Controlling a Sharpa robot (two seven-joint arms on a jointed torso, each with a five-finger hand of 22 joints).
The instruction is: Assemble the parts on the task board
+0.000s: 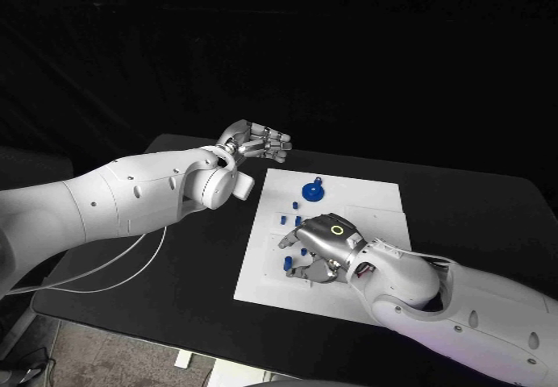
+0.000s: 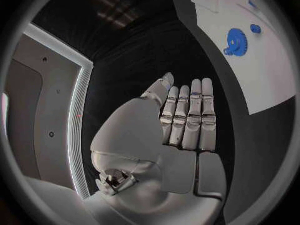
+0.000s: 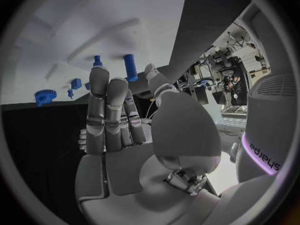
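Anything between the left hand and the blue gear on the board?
Nothing visible. The left hand hovers over bare black table beyond the task board, holding nothing. The blue gear stands uncovered near that end. The right hand works further down the board.

White rectangular task board [image 1: 372, 197] lies flat on the table. A round blue toothed gear [image 1: 312, 191] sits near its far edge; small blue pegs [image 1: 283, 217] stand nearer its middle.
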